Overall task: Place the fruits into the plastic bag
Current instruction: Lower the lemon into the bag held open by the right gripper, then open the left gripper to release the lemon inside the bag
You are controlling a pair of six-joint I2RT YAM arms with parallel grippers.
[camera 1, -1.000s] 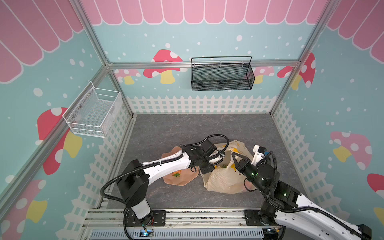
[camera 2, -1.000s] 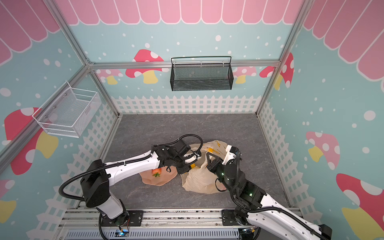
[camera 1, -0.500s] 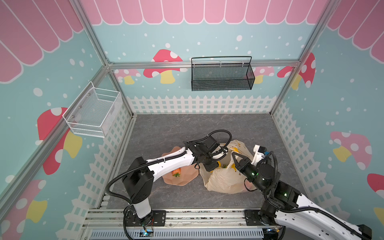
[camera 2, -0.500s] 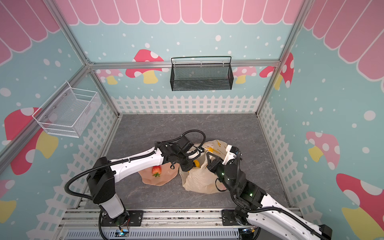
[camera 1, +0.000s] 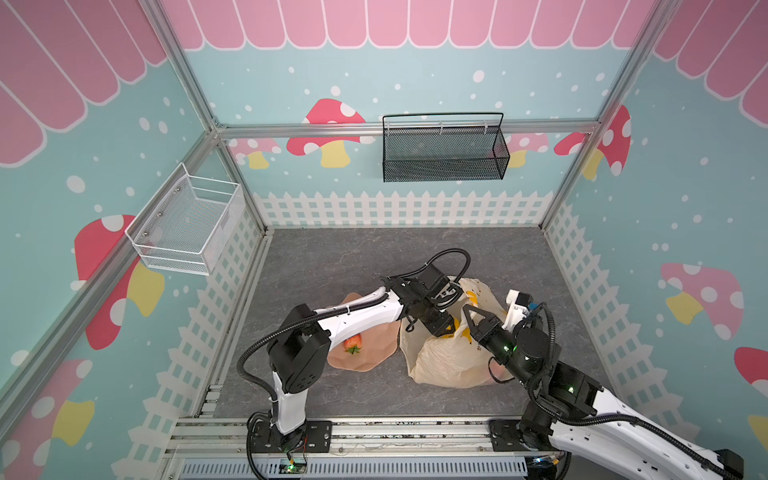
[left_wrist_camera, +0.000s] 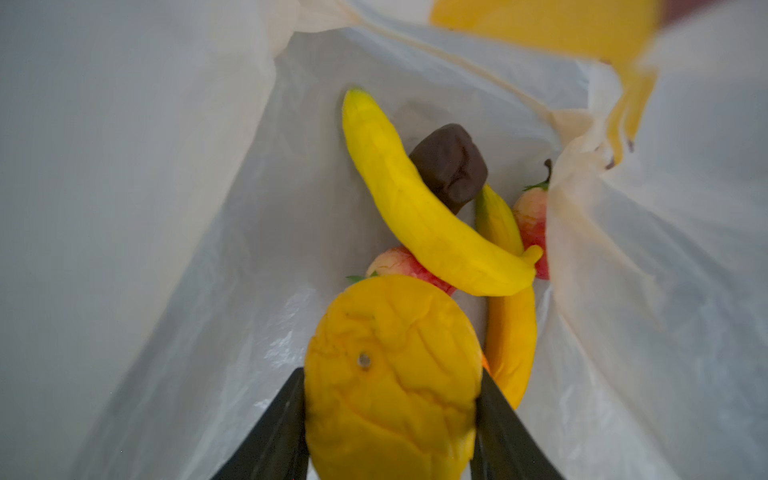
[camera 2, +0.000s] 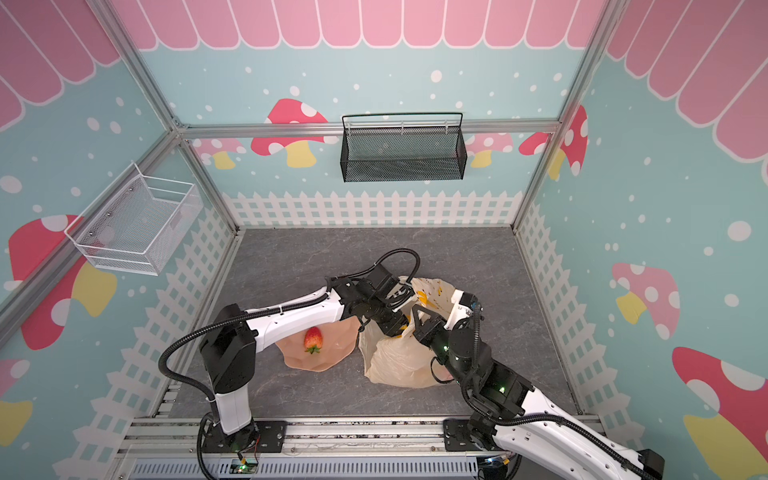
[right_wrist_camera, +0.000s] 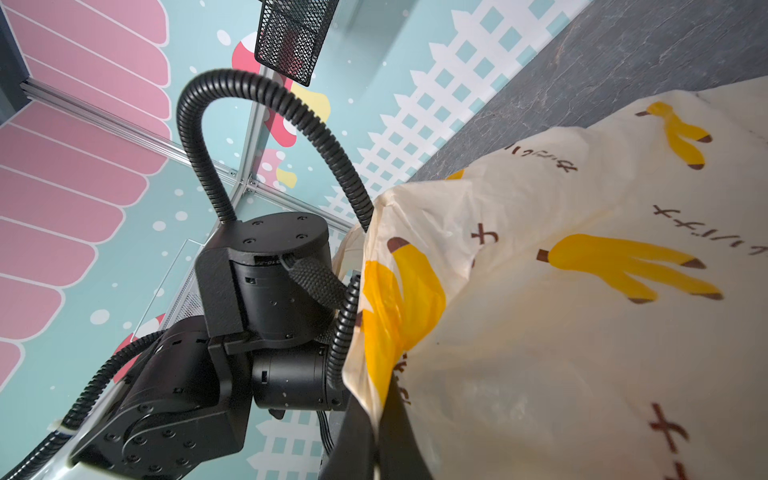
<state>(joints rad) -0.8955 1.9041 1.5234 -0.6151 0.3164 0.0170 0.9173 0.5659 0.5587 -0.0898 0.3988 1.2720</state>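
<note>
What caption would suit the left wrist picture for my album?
Left pincer holding a yellow-orange fruit inside the plastic bag, where bananas and a dark brown fruit lie.

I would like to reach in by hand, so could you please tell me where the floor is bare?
Bare grey floor runs from the back fence to the plate and plastic bag, and in a strip between them and the front rail. Crowded: the bag mouth, where the left claw holds a yellow-orange fruit and the right claw pinches the rim.
</note>
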